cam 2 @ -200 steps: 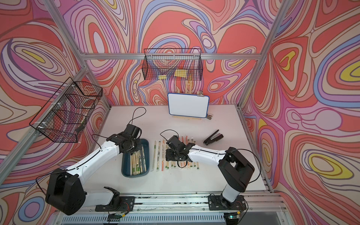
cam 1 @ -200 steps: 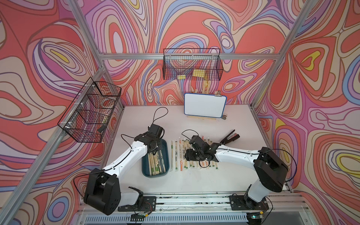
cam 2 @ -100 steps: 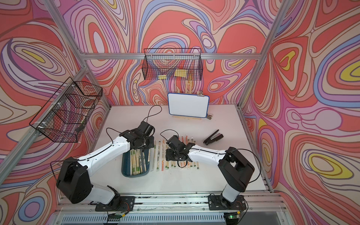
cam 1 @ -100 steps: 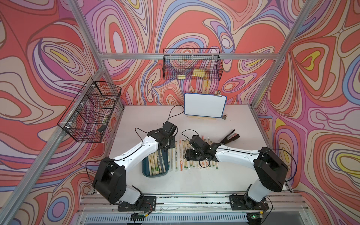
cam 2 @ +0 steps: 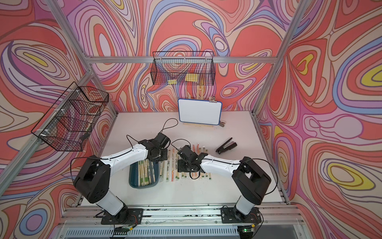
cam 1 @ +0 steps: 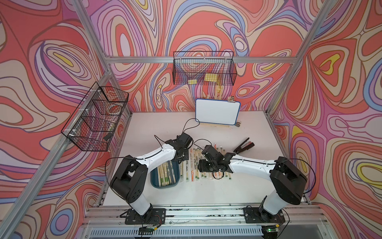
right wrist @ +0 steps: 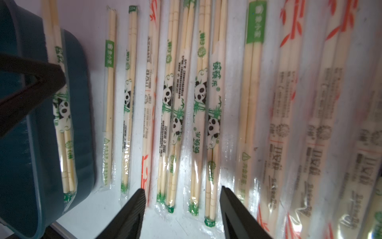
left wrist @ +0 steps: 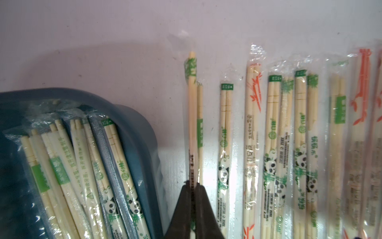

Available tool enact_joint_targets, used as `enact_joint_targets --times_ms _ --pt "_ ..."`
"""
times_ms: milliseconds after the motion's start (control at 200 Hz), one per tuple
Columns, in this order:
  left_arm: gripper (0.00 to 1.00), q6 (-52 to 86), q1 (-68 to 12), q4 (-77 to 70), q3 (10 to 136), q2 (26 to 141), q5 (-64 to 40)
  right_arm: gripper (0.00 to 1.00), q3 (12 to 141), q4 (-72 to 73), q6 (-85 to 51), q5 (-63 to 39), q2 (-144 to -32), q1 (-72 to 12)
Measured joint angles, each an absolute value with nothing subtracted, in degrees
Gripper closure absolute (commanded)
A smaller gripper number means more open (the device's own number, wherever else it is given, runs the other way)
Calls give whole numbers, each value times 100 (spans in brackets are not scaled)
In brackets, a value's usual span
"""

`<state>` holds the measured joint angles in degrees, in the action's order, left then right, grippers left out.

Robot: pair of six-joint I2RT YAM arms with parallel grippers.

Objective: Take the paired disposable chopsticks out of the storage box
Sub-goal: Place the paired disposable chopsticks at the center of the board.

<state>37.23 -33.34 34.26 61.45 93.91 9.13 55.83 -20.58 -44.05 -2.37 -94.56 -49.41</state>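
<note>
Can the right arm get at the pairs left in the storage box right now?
Probably not cleanly. The left arm lies across the far end of the storage box, and the left gripper, shut on a pair, hangs between it and the open right gripper. Only the near end is uncovered.

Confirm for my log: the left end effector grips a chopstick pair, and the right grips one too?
No: the right wrist view shows the right end effector open and empty. The left end effector grips a pair.
</note>
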Motion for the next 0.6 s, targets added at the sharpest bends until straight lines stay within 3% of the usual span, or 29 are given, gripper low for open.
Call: enact_joint_targets --times_ms 596 --pt "100 3489 -3249 3297 5743 9332 1168 37 5516 -2029 -4423 -239 -9386 -4941"
